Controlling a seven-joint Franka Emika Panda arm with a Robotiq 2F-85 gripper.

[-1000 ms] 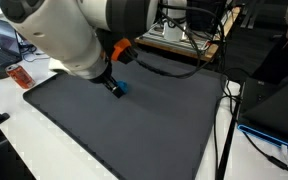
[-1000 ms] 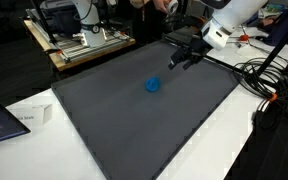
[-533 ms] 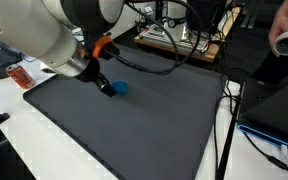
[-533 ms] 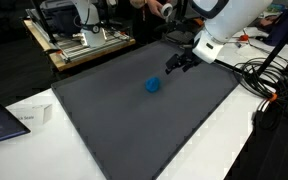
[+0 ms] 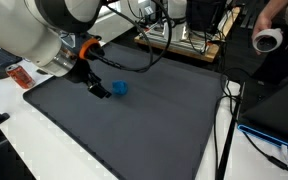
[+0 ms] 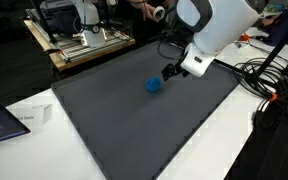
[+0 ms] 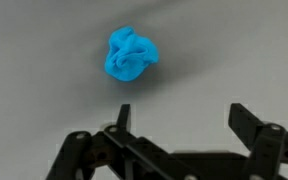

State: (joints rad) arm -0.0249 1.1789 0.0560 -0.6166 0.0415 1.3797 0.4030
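Observation:
A small crumpled blue object (image 5: 120, 87) lies on the dark grey mat (image 5: 144, 130). It also shows in an exterior view (image 6: 153, 85) and in the wrist view (image 7: 132, 54). My gripper (image 5: 100, 92) hangs just beside it, a little above the mat, and shows in an exterior view (image 6: 169, 73) too. In the wrist view my gripper (image 7: 182, 112) is open and empty, with the blue object ahead of the fingertips (image 7: 123, 113), toward the left finger. Nothing is between the jaws.
The mat (image 6: 134, 120) covers a white table. A red-orange item (image 5: 20, 76) lies at the table's corner. Cables (image 5: 229, 120) run along one edge. A wooden bench with equipment (image 6: 79, 40) stands behind. A person's hand holds a white controller (image 5: 268, 40).
My arm has moved a little over the mat and my gripper is still close to the blue object. The blue object has not moved. The person's hand with the controller has shifted.

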